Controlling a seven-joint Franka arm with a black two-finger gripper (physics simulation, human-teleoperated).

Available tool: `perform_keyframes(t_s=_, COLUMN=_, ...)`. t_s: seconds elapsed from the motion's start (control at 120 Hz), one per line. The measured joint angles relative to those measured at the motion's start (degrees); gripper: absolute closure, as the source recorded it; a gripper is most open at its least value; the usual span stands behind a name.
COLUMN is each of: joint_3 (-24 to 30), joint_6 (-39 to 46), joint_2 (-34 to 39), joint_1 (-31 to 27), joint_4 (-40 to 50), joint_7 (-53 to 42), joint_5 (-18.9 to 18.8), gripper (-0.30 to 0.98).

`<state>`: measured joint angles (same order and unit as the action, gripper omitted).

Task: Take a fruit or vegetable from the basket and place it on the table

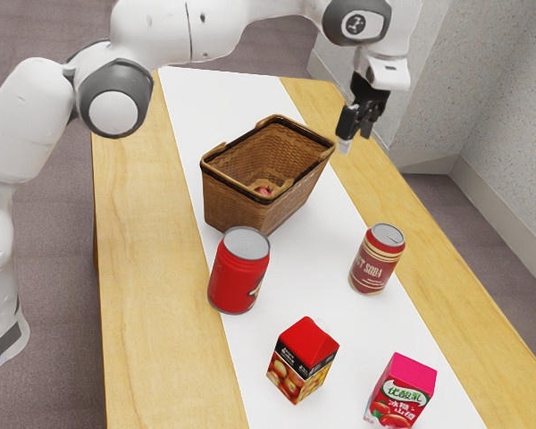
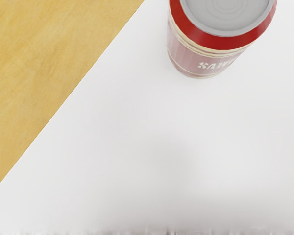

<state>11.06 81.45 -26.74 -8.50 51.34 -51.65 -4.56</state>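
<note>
Fingers of your gripper (image 1: 355, 139) stand apart, released, in the air near the basket. You have a brown wicker basket (image 1: 237, 201), woven, with tapering walls and a dark band at its rim. Closer to the camera stand a glossy red can (image 1: 238, 277), a soda can (image 1: 375, 261) with grey lid, a fruit-printed carton (image 1: 290, 371) and a pink-topped carton (image 1: 400, 395). White runner (image 1: 308, 259) covers your pale wooden table (image 1: 143, 232), between grey carpet (image 1: 54, 223) and speckled wall (image 1: 509, 125). Inside the basket lies your reddish, rounded fruit (image 1: 265, 191), perhaps an apple, partly hidden.
</note>
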Motion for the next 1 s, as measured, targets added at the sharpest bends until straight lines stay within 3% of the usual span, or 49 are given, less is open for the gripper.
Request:
perform_keyframes(t_s=0.217, joint_3=-4.6, joint_6=-5.0, joint_2=-2.7, joint_1=-1.2, joint_4=-2.7, joint_7=-6.9, joint_5=-3.6, gripper=0.0)
perform_keyframes(t_s=0.375, joint_3=-5.6, joint_6=-3.6, joint_2=-3.3, joint_1=-4.9, joint_4=1.9, joint_7=-10.7, joint_5=-3.1, gripper=0.0)
perform_keyframes(t_s=0.783, joint_3=-4.2, joint_6=-5.5, joint_2=-2.6, joint_1=-5.0, joint_4=-2.9, joint_7=-16.4, joint_5=-1.7, gripper=0.0)
perform_keyframes(t_s=1.0, joint_3=-6.4, joint_6=-5.7, joint_2=-2.8, joint_1=-5.1, joint_4=-2.6, joint_7=-18.0, joint_5=-1.8, gripper=0.0)
